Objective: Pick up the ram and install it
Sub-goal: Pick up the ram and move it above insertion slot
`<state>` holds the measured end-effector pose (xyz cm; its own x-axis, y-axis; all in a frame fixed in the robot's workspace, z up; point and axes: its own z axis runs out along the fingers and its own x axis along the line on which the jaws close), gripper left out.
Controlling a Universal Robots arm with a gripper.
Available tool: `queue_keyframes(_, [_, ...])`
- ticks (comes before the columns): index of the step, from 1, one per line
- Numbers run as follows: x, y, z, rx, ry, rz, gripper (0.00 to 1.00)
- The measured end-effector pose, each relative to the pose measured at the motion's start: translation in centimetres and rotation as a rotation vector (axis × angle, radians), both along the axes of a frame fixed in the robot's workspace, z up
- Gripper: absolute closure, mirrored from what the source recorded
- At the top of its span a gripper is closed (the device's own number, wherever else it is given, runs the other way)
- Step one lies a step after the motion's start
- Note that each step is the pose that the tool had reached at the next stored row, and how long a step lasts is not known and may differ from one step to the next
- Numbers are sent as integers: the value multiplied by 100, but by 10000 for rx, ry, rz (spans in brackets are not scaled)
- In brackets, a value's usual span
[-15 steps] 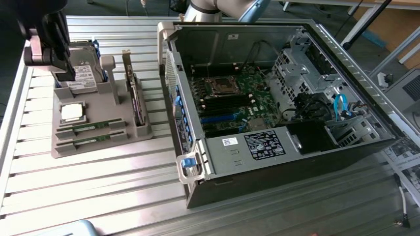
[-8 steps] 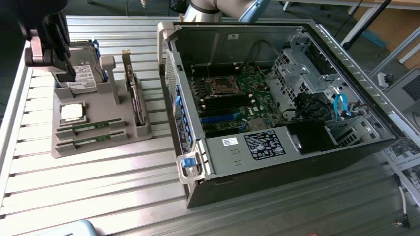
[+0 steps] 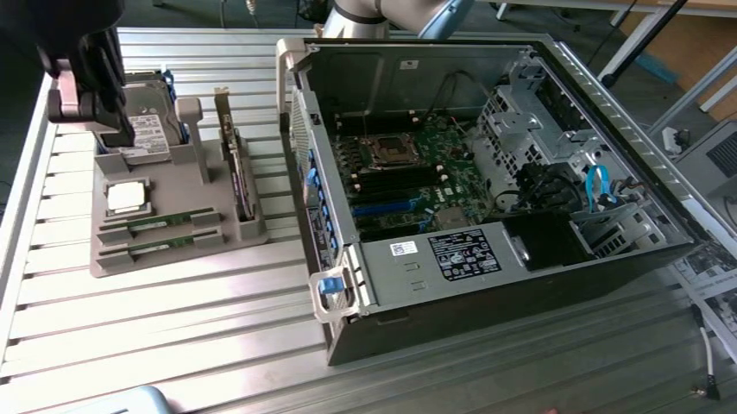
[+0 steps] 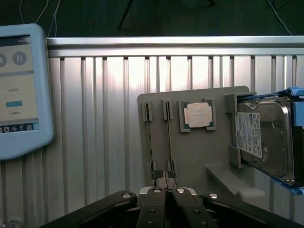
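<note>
Wrist view: my gripper [image 4: 166,187], jaws pressed shut on nothing, hangs above the grey holder [image 4: 199,156]. In the holder's slots stand the ram [image 4: 169,142] and a second stick [image 4: 150,142], on edge and parallel. Beside them sit a processor [image 4: 197,115] and a hard drive [image 4: 263,135]. Exterior view: the ram's long axis runs from the exterior view's left to its right, one end toward the open computer case [image 3: 392,60].

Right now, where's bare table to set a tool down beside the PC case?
Biggest free patch: slatted table bordered by the grey parts holder, the PC case and the pale tablet corner. The strip between holder and case is narrow. Crowded: the holder, carrying ram sticks, processor, hard drive, expansion card.
</note>
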<state>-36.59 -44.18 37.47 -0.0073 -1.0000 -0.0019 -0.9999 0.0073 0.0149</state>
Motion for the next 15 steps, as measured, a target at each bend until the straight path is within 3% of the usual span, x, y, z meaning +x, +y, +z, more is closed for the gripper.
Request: queue_keyframes(15, [0,0,-176,-1,1,26,89])
